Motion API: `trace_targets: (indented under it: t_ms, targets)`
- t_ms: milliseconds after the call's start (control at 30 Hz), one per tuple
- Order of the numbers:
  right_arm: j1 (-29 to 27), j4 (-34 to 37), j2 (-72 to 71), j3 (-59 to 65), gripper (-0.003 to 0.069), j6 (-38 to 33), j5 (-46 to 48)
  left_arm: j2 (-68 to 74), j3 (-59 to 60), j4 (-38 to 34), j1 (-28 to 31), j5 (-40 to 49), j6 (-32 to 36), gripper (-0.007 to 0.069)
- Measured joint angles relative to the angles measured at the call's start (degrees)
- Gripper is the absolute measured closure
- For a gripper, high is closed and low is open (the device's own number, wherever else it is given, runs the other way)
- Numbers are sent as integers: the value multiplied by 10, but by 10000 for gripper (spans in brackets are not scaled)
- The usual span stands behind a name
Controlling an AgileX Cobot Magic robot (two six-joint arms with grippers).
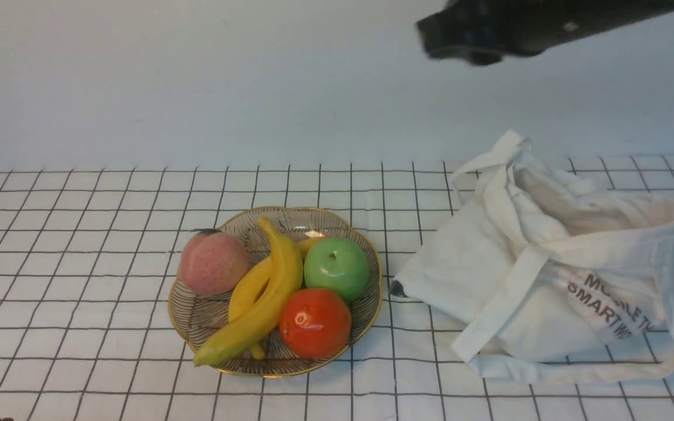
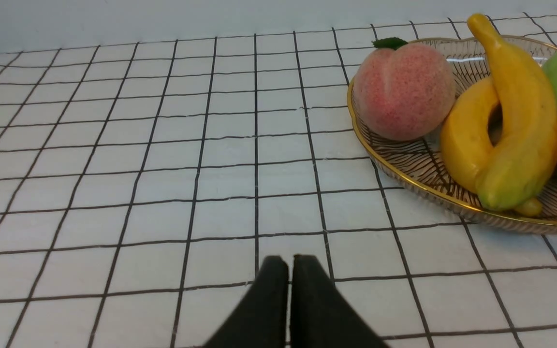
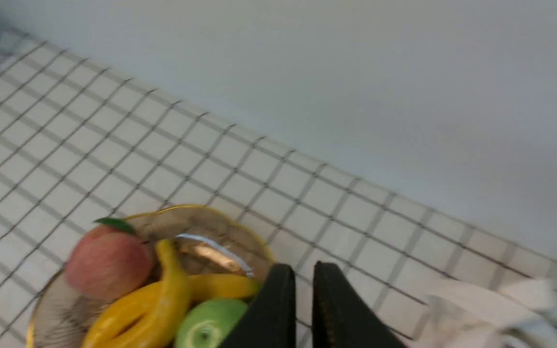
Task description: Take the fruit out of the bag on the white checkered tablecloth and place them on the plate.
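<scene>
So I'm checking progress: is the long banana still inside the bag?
No, the long banana lies on the plate across the shorter banana, apart from the bag.

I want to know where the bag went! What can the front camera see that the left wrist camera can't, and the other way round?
Only the front view shows the cream-white canvas bag lying on its side right of the plate, the whole round red-orange fruit, and the dark right arm up high.

Only the left wrist view shows the left gripper, its black fingers pressed together low over the cloth.

Both show the gold-rimmed glass plate, the pink peach, the long yellow banana and the white checkered tablecloth.
</scene>
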Motion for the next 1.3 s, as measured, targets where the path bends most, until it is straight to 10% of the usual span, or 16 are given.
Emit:
trace_targets:
  t_ms: [267, 1300]
  targets:
    - [0, -175, -166, 0, 671, 152, 112, 0, 0, 0, 0, 0, 0, 632]
    - [0, -172, -785, 477, 673, 219, -106, 0, 0, 0, 0, 0, 0, 632]
